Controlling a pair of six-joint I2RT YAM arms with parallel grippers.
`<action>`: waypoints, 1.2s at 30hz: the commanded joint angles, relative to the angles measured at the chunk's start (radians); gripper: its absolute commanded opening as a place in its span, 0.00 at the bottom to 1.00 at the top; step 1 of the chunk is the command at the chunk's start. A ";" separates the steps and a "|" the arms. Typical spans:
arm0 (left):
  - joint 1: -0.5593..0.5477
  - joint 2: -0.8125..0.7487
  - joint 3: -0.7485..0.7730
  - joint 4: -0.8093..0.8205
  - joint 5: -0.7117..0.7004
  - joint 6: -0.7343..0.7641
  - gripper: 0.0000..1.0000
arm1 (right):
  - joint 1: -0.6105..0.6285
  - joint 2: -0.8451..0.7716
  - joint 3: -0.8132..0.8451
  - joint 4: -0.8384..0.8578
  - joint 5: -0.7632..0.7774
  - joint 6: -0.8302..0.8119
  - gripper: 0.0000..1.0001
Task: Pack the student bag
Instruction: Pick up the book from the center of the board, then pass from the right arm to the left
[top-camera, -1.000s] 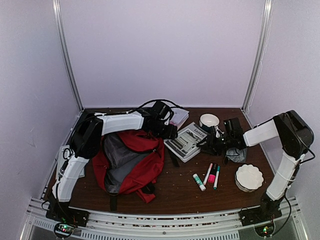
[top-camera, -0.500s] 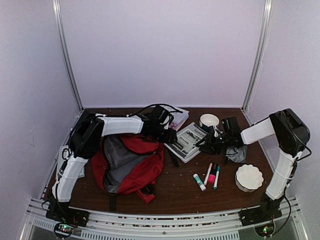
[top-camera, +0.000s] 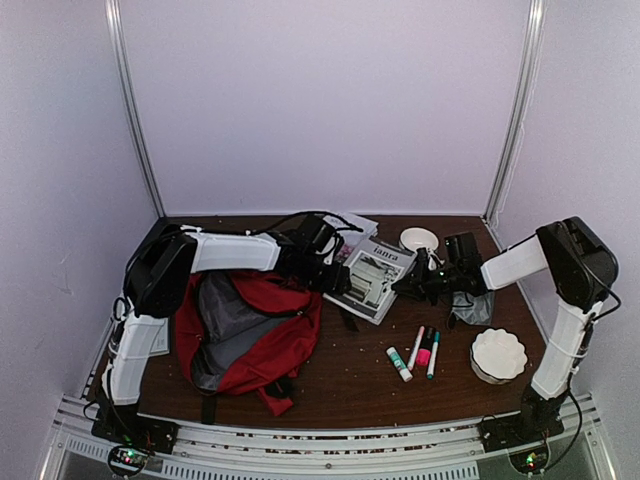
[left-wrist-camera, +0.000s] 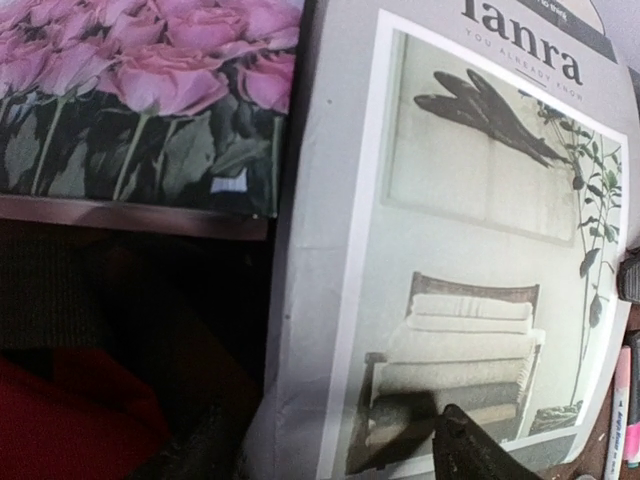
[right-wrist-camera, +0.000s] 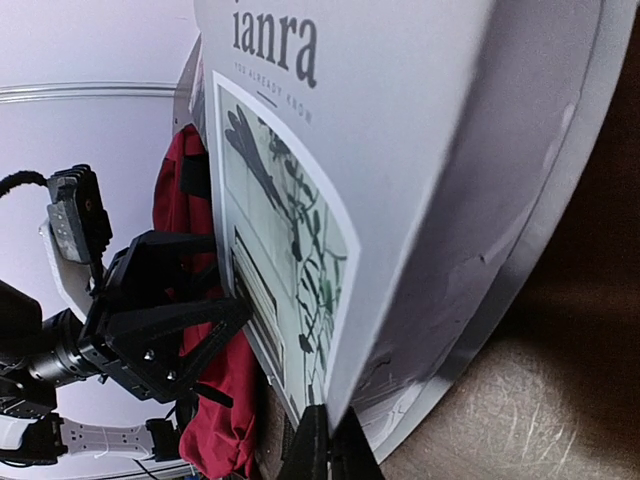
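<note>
At right edge of magazine (top-camera: 372, 280): right gripper (top-camera: 412, 286) pinching it, page tilted up | left gripper (top-camera: 335, 279) spread at magazine's left edge | red student bag (top-camera: 250, 330) just left of magazine, lining showing | risk: thin edge pinch slips, magazine sags, misses bag mouth

Bare table (top-camera: 345, 385) near the markers (top-camera: 421, 350), magazine (top-camera: 373, 280) barring the middle, student bag (top-camera: 255, 335) mouth seemingly unobstructed

We are noting paper, cloth, wood.
We are seeing a smooth paper magazine (top-camera: 375, 280), matt red cloth backpack (top-camera: 285, 325), dark wooden table (top-camera: 350, 380).
</note>
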 joint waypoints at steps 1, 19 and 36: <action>-0.011 -0.113 -0.035 -0.019 -0.047 0.010 0.74 | 0.008 -0.082 -0.025 0.043 -0.025 -0.037 0.00; 0.031 -0.687 -0.557 0.273 0.107 0.236 0.88 | 0.044 -0.380 0.059 -0.381 -0.102 -0.745 0.00; 0.048 -0.768 -0.866 0.803 0.375 0.110 0.86 | 0.207 -0.470 0.085 -0.582 -0.127 -0.999 0.00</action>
